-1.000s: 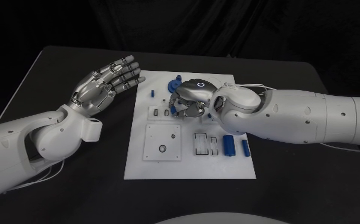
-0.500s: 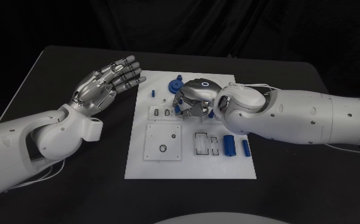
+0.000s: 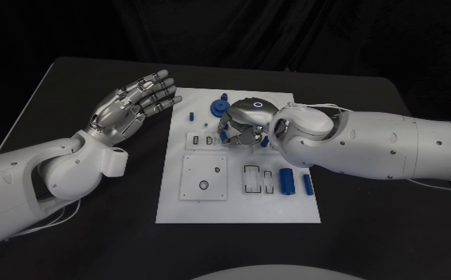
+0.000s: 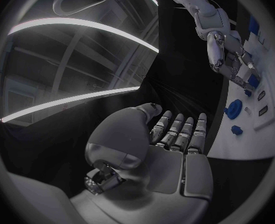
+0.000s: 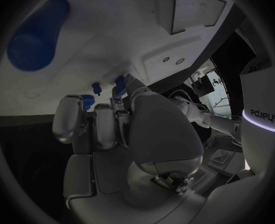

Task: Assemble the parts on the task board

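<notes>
Right hand (image 3: 246, 124), fingers curled down over the white rectangular task board (image 3: 188, 210), seems to pinch a small blue plastic part (image 3: 223, 135) near the board's upper middle, likely to seat it. Left hand (image 3: 131, 105) hovers spread and empty beside the board, out of the way.

Left wrist view: open fingers (image 4: 178, 134).

Right wrist view: curled fingers (image 5: 103, 127) by blue pegs (image 5: 119, 81); the grip itself is hidden.

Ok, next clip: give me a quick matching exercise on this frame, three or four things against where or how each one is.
Things:
1. left hand
2. right hand
3. two blue cylinders
4. blue gear

States:
A. lying side by side at the task board's right edge
B. at the board's far end
C. open, raised beside the board
D. fingers curled down on the board's middle

Pairs: 1-C, 2-D, 3-A, 4-B
</notes>
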Motion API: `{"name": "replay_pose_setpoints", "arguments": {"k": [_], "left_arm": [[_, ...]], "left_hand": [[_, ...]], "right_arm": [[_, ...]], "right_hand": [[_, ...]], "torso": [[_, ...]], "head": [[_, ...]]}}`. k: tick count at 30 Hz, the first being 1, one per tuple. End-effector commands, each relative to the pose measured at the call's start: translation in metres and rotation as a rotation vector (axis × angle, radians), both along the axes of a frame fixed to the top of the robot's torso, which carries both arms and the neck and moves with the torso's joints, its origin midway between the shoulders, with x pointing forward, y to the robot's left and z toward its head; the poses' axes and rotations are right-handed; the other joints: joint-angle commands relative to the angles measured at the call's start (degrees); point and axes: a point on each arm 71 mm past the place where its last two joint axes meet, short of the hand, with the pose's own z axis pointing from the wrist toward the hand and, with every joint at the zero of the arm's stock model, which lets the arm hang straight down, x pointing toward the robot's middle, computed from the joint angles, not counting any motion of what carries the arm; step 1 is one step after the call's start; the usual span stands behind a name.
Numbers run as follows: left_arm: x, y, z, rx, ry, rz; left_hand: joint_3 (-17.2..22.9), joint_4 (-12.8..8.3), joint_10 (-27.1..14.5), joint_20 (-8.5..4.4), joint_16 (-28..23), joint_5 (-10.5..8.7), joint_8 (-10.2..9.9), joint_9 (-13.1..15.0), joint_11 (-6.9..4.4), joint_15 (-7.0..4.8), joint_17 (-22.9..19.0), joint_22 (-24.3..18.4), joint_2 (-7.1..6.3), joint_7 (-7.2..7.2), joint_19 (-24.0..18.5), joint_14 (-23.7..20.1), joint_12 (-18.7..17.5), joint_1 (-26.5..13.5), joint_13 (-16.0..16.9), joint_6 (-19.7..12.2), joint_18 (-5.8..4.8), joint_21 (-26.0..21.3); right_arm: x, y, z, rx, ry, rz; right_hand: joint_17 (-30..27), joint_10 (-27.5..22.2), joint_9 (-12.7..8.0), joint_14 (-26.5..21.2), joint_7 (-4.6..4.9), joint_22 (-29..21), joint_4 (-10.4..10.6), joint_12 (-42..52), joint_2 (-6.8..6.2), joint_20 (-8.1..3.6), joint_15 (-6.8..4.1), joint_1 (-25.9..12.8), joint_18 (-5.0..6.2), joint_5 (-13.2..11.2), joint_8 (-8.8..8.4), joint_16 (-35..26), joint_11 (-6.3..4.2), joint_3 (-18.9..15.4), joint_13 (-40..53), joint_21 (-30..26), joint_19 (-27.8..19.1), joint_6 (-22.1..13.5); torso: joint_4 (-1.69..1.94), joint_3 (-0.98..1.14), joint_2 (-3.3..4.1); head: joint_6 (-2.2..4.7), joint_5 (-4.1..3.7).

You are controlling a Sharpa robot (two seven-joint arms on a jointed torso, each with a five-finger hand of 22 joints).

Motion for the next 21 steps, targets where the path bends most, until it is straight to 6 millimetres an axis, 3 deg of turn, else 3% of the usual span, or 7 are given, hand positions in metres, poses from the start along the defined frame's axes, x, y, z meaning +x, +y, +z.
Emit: {"name": "replay_pose_setpoints", "arguments": {"k": [1, 7, 9, 21], "left_arm": [[-0.0008, -0.0015, 0.0000, -0.014, 0.000, -0.015], [-0.0006, -0.0021, -0.0005, -0.014, 0.002, -0.018], [-0.0006, -0.0022, -0.0007, -0.014, 0.002, -0.018], [-0.0005, -0.0013, -0.0021, -0.010, 0.007, -0.017]], "left_hand": [[0.3, 0.0, -0.1, -0.14, 0.3, -0.07, 0.3, 0.1, 0.35, -0.04, 0.0, -0.1, 0.00, 0.36, -0.4, -0.5, 0.3, -0.8, 0.1, -0.1, -0.47, -0.3], [0.3, 0.0, -0.1, -0.14, 0.3, -0.07, 0.3, 0.1, 0.35, -0.04, 0.0, -0.1, 0.00, 0.36, -0.4, -0.5, 0.3, -0.8, 0.1, -0.1, -0.47, -0.3], [0.3, 0.0, -0.1, -0.14, 0.3, -0.07, 0.3, 0.1, 0.35, -0.04, 0.0, -0.1, 0.00, 0.36, -0.4, -0.5, 0.3, -0.8, 0.1, -0.1, -0.47, -0.3], [0.3, 0.0, -0.1, -0.14, 0.3, -0.07, 0.3, 0.1, 0.35, -0.04, 0.0, -0.1, 0.00, 0.36, -0.4, -0.5, 0.3, -0.8, 0.1, -0.1, -0.47, -0.3]], "right_arm": [[0.0004, -0.0011, -0.0035, -0.027, 0.017, -0.016], [0.0009, -0.0003, -0.0057, -0.048, 0.034, -0.019], [0.0008, 0.0000, -0.0064, -0.054, 0.039, -0.019], [0.0010, 0.0002, -0.0085, -0.071, 0.053, -0.020]], "right_hand": [[2.8, -0.5, 6.4, 2.7, -0.10, 1.2, -0.3, -0.2, -0.11, 0.05, 0.03, -0.2, 1.05, 0.3, -0.13, -0.4, 0.05, 0.0, 5.9, -0.4, -0.5, -0.4], [2.4, -0.8, 5.9, 2.6, 0.92, 0.9, 0.0, -0.5, -0.32, 0.48, 0.64, -0.9, 1.11, 0.2, -2.04, -0.9, 0.86, -0.1, 5.6, -1.1, -0.7, -3.6], [1.6, -1.7, 5.1, 2.2, 1.79, 0.0, 0.2, -1.2, -0.62, 0.96, 1.25, -1.4, 1.37, -0.2, -3.81, -1.8, 1.59, -0.3, 4.7, -2.5, -1.4, -6.2], [0.7, -4.1, 3.6, 1.6, 2.38, -1.0, 0.5, -3.1, -1.18, 1.53, 1.57, -2.1, 1.83, -1.8, -6.18, -3.0, 1.78, -0.6, 2.1, -4.7, -2.2, -9.6]], "torso": [[-0.03, 0.00, 0.00], [-0.01, 0.00, 0.01], [0.00, 0.01, 0.01], [0.04, -0.03, 0.00]], "head": [[-0.07, -0.04], [-0.06, -0.12], [-0.07, -0.15], [-0.05, -0.20]]}}
